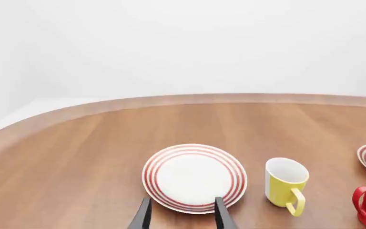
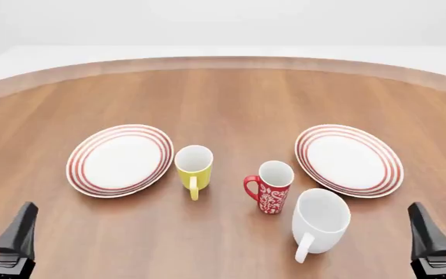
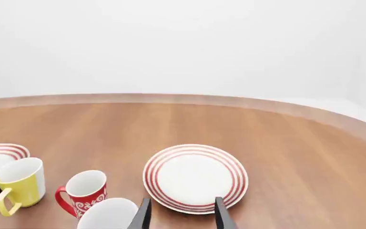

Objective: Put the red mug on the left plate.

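You have not started yet. The red mug stands on the table between the yellow mug and the white mug. The left plate has nothing on it. Your left gripper and right gripper are both spread apart, holding nothing.

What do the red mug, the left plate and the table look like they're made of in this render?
The red mug looks like glazed ceramic: smooth red body with a white swirl print and a white inside. The left plate also reads as glazed ceramic, white with thin red rings. The table looks like satin-finished wood, showing lengthwise grain. Being a simulator render, all of this is appearance only.
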### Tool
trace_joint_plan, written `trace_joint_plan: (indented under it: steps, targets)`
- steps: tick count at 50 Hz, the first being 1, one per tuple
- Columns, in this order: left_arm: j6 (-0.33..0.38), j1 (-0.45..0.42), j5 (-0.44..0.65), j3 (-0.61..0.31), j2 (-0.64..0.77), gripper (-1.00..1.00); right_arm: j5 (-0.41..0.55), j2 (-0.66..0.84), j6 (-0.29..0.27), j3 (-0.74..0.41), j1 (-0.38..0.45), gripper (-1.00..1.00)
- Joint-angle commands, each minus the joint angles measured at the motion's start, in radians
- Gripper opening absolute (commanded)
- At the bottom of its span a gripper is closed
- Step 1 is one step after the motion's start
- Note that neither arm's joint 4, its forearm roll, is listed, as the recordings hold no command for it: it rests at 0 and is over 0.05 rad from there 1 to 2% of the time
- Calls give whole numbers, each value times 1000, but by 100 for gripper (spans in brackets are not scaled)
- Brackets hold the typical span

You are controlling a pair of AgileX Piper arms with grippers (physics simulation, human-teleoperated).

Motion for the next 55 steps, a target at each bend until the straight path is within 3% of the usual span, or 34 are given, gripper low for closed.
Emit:
trace_joint_plan:
  steps: [1, 18, 30, 43, 55]
  targets:
    - [7, -2, -4, -2, 10, 100, -1, 4, -4, -1, 2, 100]
    - [15, -9, -9, -1, 19, 100, -5, 10, -10, 0, 4, 100]
    - [60, -92, 8, -32, 3, 100, -13, 16, -14, -1, 4, 100]
    - [72, -182, -182, -101, 296, 100, -8, 3, -24, -1, 12, 100]
    - [87, -268, -235, -176, 427, 100, -13, 0, -36, -1, 19, 100]
